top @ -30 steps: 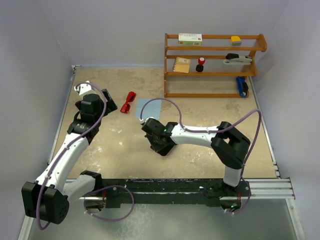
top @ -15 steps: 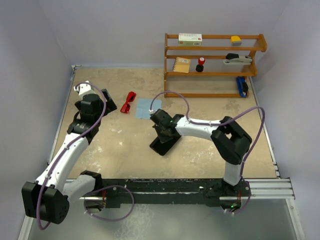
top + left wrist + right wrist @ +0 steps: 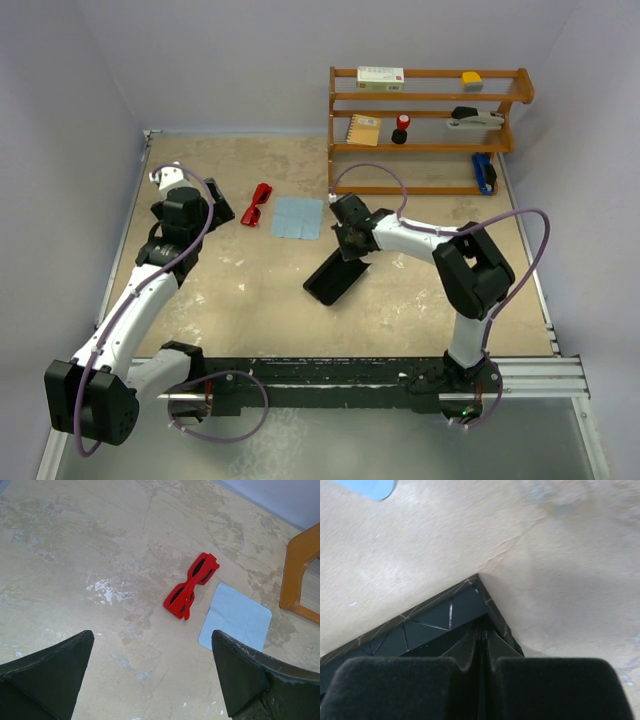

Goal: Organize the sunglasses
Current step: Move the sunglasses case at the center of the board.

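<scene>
From above, the red sunglasses (image 3: 258, 204) lie on the tabletop (image 3: 260, 290) toward the far left. They are just left of a blue cloth (image 3: 299, 217) and not touching it. The left fingers (image 3: 217, 206) hang near them on the other side. The right fingers (image 3: 350, 244) sit at the far end of a black case (image 3: 333, 282), which lies slanted mid-table. A wooden shelf (image 3: 425, 130) stands at the back right.

In the left wrist view, the left fingers are spread wide with nothing between them. The sunglasses lie ahead, with the cloth to their right.

In the right wrist view, the right fingers are pressed together, holding nothing, just inside the case's corner. A bit of cloth shows at top left.
</scene>
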